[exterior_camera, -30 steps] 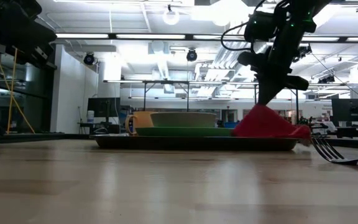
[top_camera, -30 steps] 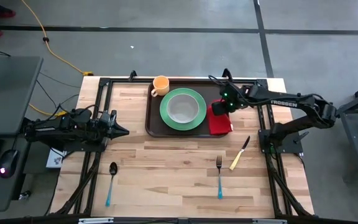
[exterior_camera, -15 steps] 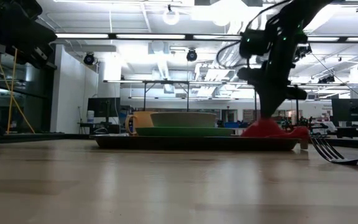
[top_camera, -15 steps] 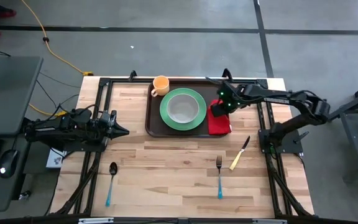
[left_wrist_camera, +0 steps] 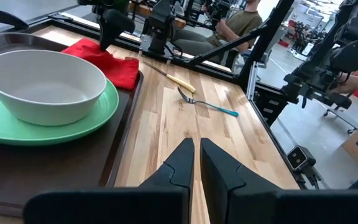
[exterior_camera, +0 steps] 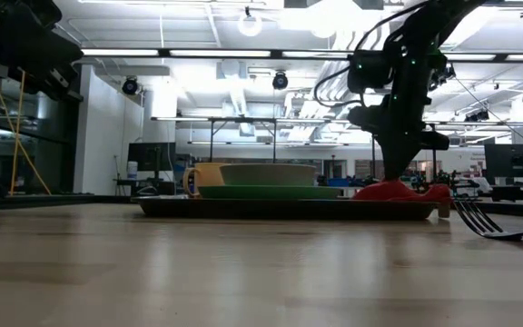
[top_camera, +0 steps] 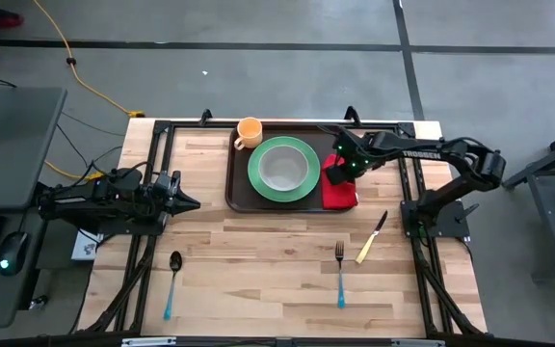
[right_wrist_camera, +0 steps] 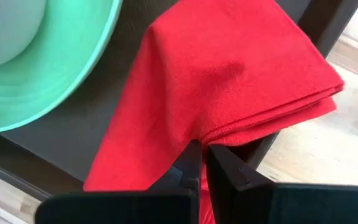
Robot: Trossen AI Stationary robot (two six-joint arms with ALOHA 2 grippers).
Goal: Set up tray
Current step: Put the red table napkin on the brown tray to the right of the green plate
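Red napkin (top_camera: 339,189), pinched in the clenched right hand (top_camera: 337,170), lies over the right rim of the brown tray (top_camera: 239,189) at the bench's far middle, and may drag askew if the hand lifts without letting go.

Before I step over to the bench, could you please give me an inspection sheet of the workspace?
Surface: wooden table, no spills seen.
Job's things: tray holds a green plate with a bowl, an orange mug and a red napkin overhanging its rim.
Clutter: spoon, fork, knife on the table.
Grippers: right gripper shut on the red napkin; left gripper parked beside the tray, holding nothing.
Cables: yellow cable on the floor.
Surroundings: seated person beyond the table.
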